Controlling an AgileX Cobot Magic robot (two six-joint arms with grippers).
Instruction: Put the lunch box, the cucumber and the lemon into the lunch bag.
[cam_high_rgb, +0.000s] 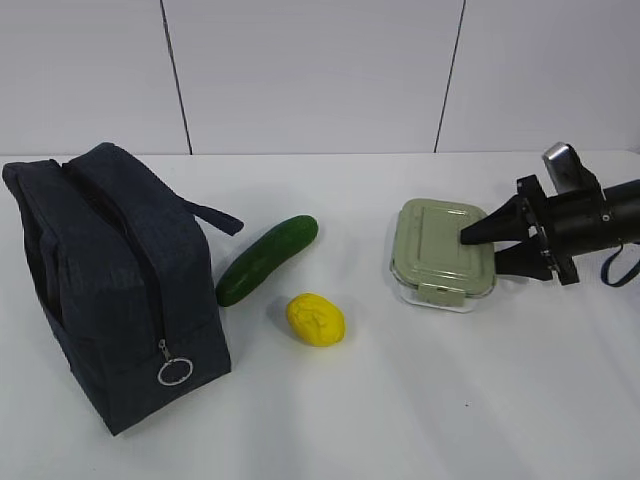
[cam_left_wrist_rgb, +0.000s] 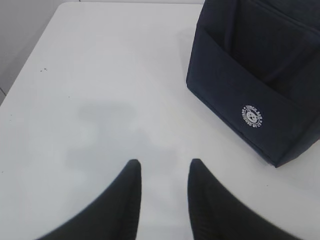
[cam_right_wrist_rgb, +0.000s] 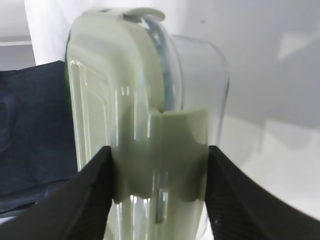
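Observation:
The lunch box (cam_high_rgb: 440, 250), clear with a sage-green lid, lies right of centre. My right gripper (cam_high_rgb: 482, 250) has one finger on the lid and one under the box's right end. In the right wrist view the lunch box (cam_right_wrist_rgb: 145, 100) shows edge-on between the two fingers of the right gripper (cam_right_wrist_rgb: 158, 152), which touch it on both sides. The cucumber (cam_high_rgb: 267, 258) and the lemon (cam_high_rgb: 315, 319) lie on the table between box and lunch bag (cam_high_rgb: 110, 290). My left gripper (cam_left_wrist_rgb: 164, 165) is open and empty over bare table beside the lunch bag (cam_left_wrist_rgb: 260, 75).
The white table (cam_high_rgb: 400, 400) runs back to a grey panelled wall. The bag's silver ring pull (cam_high_rgb: 175, 372) hangs low on its front end, and a handle strap (cam_high_rgb: 215, 217) sticks out toward the cucumber. The table's left edge (cam_left_wrist_rgb: 30, 65) is near my left gripper.

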